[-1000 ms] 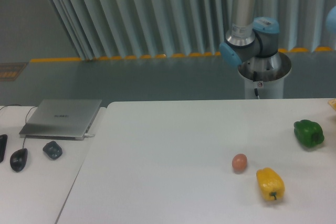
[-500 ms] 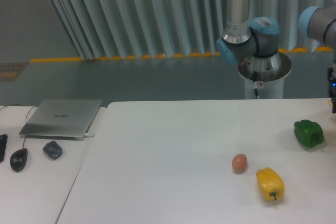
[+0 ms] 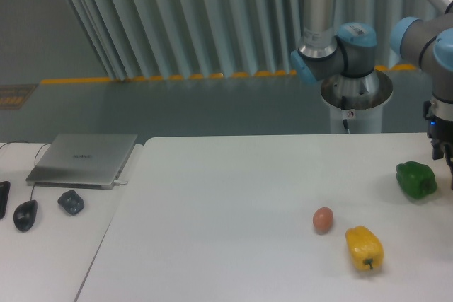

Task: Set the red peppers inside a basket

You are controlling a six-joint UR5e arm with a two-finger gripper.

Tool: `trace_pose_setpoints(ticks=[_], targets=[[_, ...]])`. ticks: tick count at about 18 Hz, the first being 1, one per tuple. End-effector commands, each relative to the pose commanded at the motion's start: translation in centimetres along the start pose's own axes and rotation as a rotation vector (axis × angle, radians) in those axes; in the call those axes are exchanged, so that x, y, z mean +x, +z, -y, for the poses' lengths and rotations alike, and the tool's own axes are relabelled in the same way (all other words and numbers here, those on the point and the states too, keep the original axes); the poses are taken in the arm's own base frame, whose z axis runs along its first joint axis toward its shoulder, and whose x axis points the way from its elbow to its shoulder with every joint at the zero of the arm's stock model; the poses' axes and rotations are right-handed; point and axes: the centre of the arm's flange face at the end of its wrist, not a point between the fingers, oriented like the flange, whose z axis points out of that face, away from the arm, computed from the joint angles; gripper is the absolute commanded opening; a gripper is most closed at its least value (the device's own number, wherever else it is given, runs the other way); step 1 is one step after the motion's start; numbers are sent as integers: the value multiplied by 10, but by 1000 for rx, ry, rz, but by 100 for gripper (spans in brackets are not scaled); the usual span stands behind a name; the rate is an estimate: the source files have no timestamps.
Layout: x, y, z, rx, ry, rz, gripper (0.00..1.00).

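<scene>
Since the earlier frames the arm has swung in from the right; its wrist and gripper point(image 3: 444, 148) now hang at the right edge, just above and beside the glossy green bell pepper point(image 3: 416, 179). Everything on the table sits where it was.

Gripper state: cannot tell. It is mostly cut off by the frame edge, only dark finger parts show, and whether it holds anything is not visible.

Red pepper: not in view anywhere on the white table point(image 3: 233, 210). No basket visible either. Both are presumably off-frame to the right, but that is a guess. On the table: the green pepper, a waxy yellow bell pepper point(image 3: 364, 247) near the front edge, and a small brownish egg-shaped object point(image 3: 323, 219) just beside it.

Handling, judged from the task wording and the sibling peppers: likely light, hollow, smooth-skinned, so slippery under narrow fingers. Best to grip across the widest part of the body with moderate force, not by the stem. Lobed shape may roll or twist on contact.

On the separate left desk: closed silver laptop point(image 3: 83, 158), black mouse point(image 3: 25, 214), small dark object point(image 3: 71, 201) too blurred to identify.
</scene>
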Motion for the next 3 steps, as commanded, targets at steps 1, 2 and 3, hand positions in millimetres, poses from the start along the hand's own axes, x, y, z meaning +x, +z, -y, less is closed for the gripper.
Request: trace_pose_setpoints(ticks=[1,2,3], targets=[[0,0,0,0,0,0,100],[0,0,0,0,0,0,100],[0,0,0,0,2,0,100]])
